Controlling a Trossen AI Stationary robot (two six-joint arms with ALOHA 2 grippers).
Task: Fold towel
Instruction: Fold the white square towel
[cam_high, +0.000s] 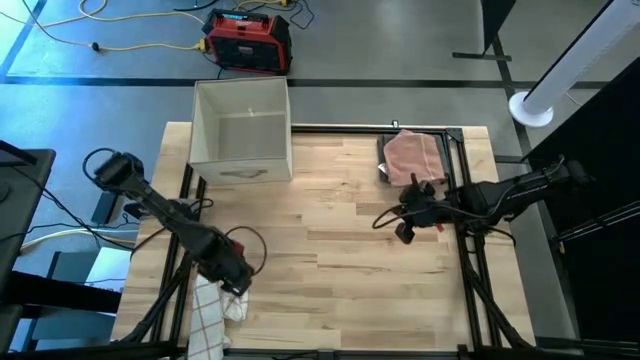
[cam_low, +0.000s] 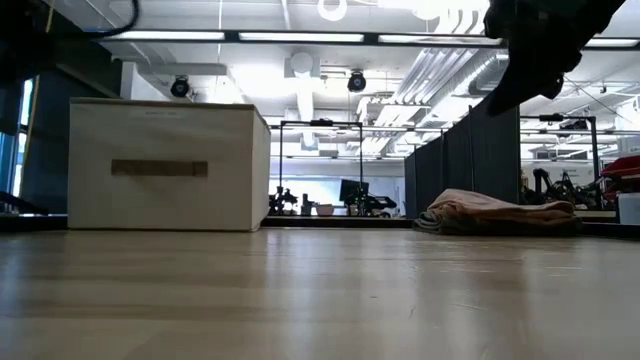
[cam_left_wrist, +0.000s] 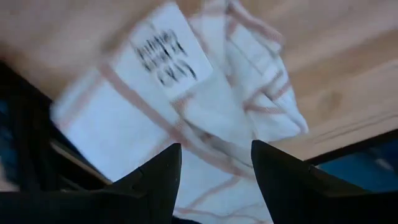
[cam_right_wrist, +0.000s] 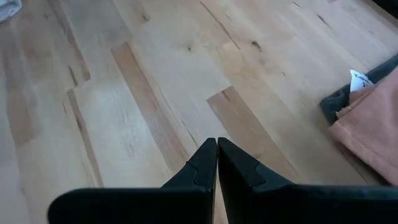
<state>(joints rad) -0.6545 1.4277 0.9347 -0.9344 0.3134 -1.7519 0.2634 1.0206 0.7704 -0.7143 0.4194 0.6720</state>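
Note:
A white towel with thin red checks (cam_high: 212, 318) lies crumpled at the table's near left corner, and its lower part reaches over the table's edge. My left gripper (cam_high: 238, 282) hovers open just over its bunched far end. In the left wrist view the towel (cam_left_wrist: 205, 106) and its label (cam_left_wrist: 165, 56) show past the gripper (cam_left_wrist: 214, 171). My right gripper (cam_high: 404, 228) is shut and holds nothing above bare wood at the right of the table; it also shows in its own wrist view (cam_right_wrist: 216, 149).
A white open box (cam_high: 242, 130) stands at the far left of the table (cam_low: 165, 165). A folded pink towel (cam_high: 412, 156) lies on dark cloth at the far right (cam_right_wrist: 373, 124). Bare wood (cam_high: 330, 250) lies between the arms.

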